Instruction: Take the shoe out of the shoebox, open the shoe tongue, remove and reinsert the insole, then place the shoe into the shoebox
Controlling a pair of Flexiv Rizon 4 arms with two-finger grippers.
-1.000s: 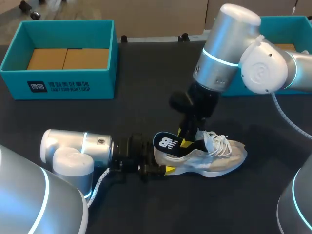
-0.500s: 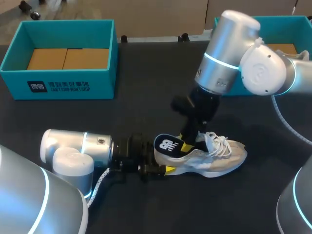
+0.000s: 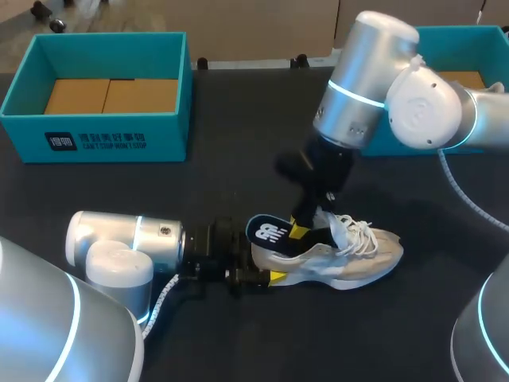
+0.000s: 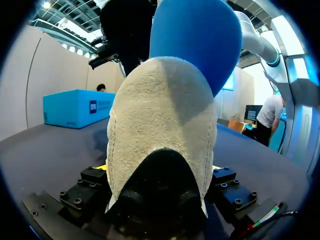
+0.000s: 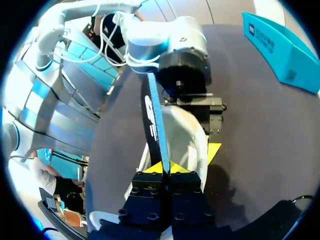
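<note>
Removal step: my right end effector [image 5: 164, 167] pinches the insole [image 5: 152, 120], half out; left end effector [image 3: 266, 276] clamps the shoe [image 3: 358, 259] heel. Next, probably: lift it clear.

Black table [image 3: 238, 167]: shoe [image 3: 358, 259], teal shoebox [image 3: 95, 139], second shoebox [image 3: 477, 48].

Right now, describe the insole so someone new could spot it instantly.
On the black table, front centre, lies a pale shoe with white laces. Rising from its opening, pinched in the right gripper, is the insole: a thin dark blue slab with a white mark, dark where the shoe around it is pale.
</note>
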